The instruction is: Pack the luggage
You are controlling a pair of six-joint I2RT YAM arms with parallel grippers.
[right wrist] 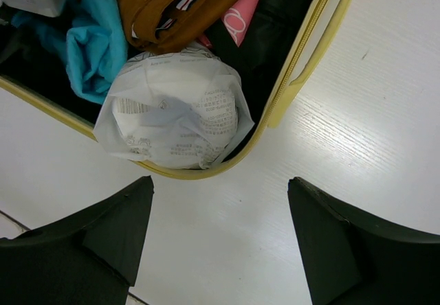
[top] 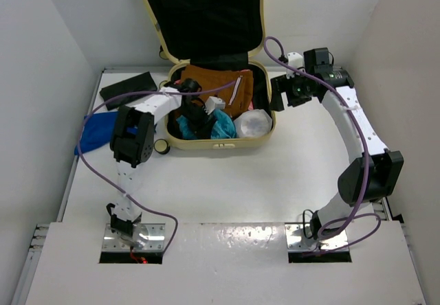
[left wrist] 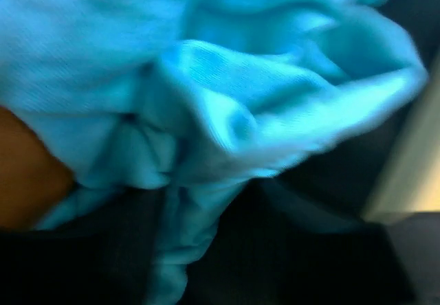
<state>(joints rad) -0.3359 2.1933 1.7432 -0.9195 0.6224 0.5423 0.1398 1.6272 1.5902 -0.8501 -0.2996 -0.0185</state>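
Note:
The cream-yellow luggage (top: 221,143) lies open at the back of the table, its black-lined lid standing upright. Inside lie a brown garment (top: 216,85), a turquoise cloth (top: 223,125) and a white plastic-wrapped bundle (top: 253,123). My left gripper (top: 195,121) is down inside the luggage at the turquoise cloth. The cloth (left wrist: 206,78) fills the blurred left wrist view and hangs between the fingers. My right gripper (top: 282,93) is open and empty above the table just off the luggage's right rim (right wrist: 302,71). The bundle (right wrist: 175,113) lies in front of it.
A flat black pouch (top: 129,88) lies at the back left of the table. A dark blue cloth (top: 96,132) lies left of the luggage by the left arm. White walls close in on both sides. A pink item (right wrist: 244,13) lies under the brown garment (right wrist: 172,9).

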